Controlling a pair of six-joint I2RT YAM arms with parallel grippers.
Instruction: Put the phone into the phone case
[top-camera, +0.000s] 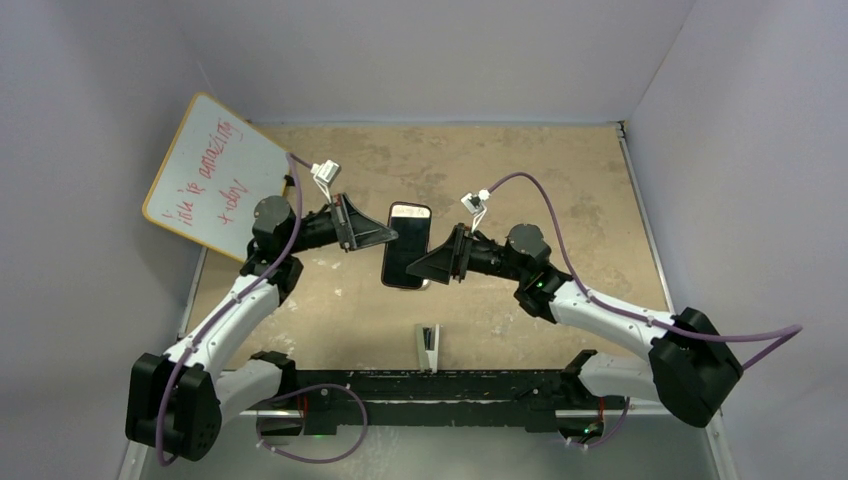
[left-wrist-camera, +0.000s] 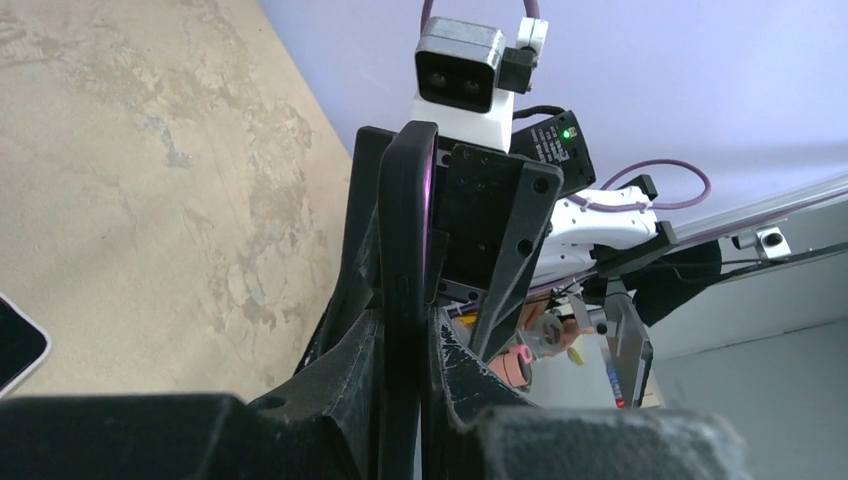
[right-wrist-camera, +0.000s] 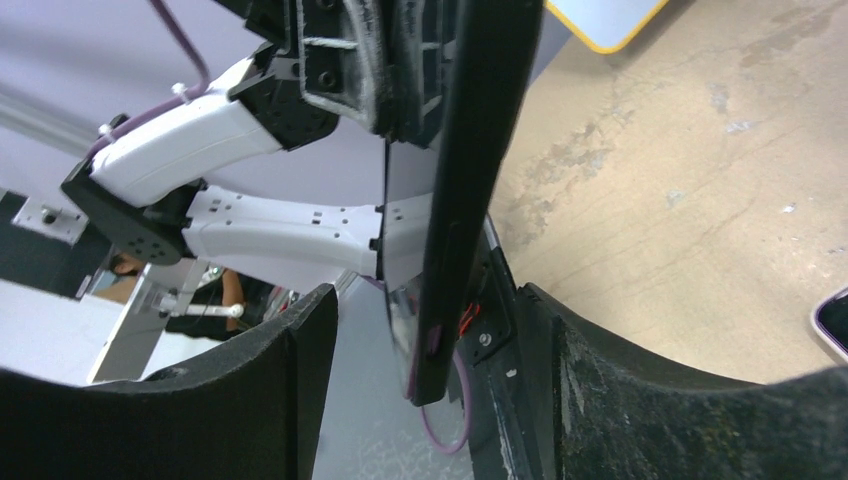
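Note:
The phone (top-camera: 407, 245) is held above the table's middle, glossy dark screen up. From the side it shows as a black phone case (right-wrist-camera: 465, 150) with purple in its edge, and the glass face lies against one side, so the phone seems to sit in the case. My left gripper (top-camera: 388, 237) is shut on the case's left edge. In the left wrist view the case (left-wrist-camera: 405, 230) stands edge-on, pinched between the fingers (left-wrist-camera: 350, 370). My right gripper (top-camera: 418, 268) is open around the lower end, with a clear gap beside the left finger (right-wrist-camera: 300, 340).
The corner of a flat dark thing with a pale rim (right-wrist-camera: 835, 320) lies on the table (top-camera: 560, 180) beneath the held phone; I cannot tell what it is. A whiteboard with red writing (top-camera: 215, 175) leans at the far left. A small stand (top-camera: 428, 345) sits near the front edge.

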